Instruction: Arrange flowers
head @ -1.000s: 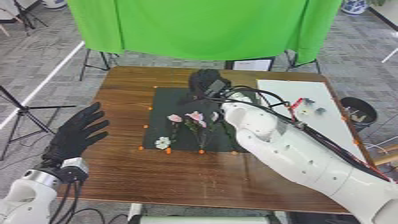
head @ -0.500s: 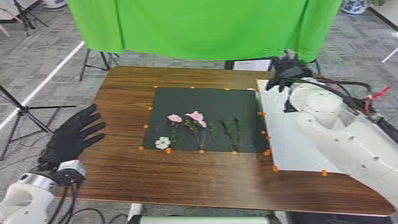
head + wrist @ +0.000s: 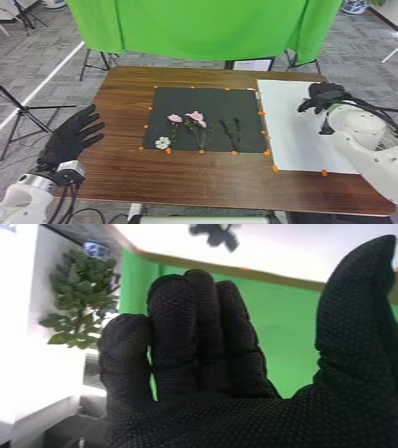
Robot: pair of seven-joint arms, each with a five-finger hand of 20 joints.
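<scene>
Flwrs (image 3: 195, 115) on blk mat (image 3: 204, 100) | R hand (image 3: 327, 94) over wht sheet (image 3: 286, 120), fingers partly curled | L hand (image 3: 64, 142) open over wooden table

I see a green cloth (image 3: 195, 30) hanging beyond the far edge of the wooden table (image 3: 178, 180), a black tripod (image 3: 25, 108) at left and a blue-and-white pot (image 3: 354, 6) far right.

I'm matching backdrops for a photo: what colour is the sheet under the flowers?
The sheet is very dark, black or nearly so, seen best in the head view.
</scene>
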